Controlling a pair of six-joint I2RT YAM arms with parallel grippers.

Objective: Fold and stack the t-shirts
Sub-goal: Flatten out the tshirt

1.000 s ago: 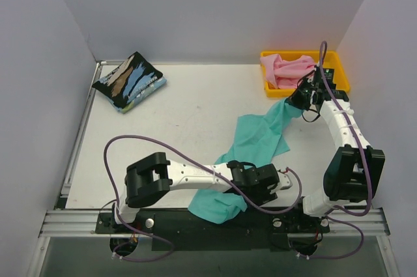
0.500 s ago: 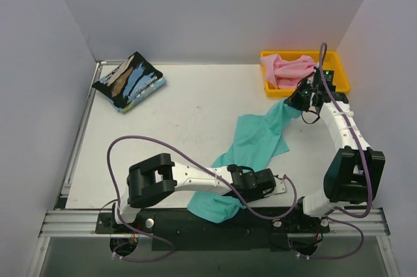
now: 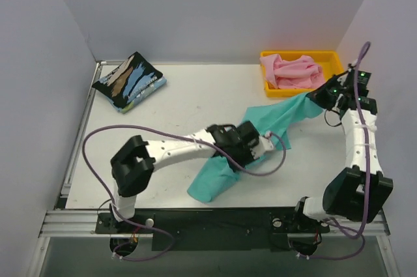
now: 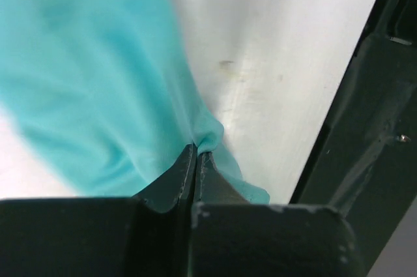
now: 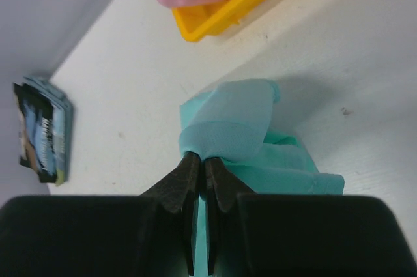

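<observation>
The teal t-shirt [image 3: 279,118] has risen, left gripper [image 4: 197,151] and right gripper [image 5: 199,158] jaws both pinching it.

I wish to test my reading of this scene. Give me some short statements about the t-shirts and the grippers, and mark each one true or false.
1. The left gripper and the right gripper are both shut on the teal t-shirt. True.
2. The pink t-shirt lies spread flat on the table. False: it lies bunched in the yellow tray.
3. The black streaked t-shirt lies folded near the far left corner of the table. True.
4. The teal t-shirt lies stacked on the black streaked t-shirt. False: the two are well apart, and the teal one stretches between the two grippers on the right half of the table.
</observation>
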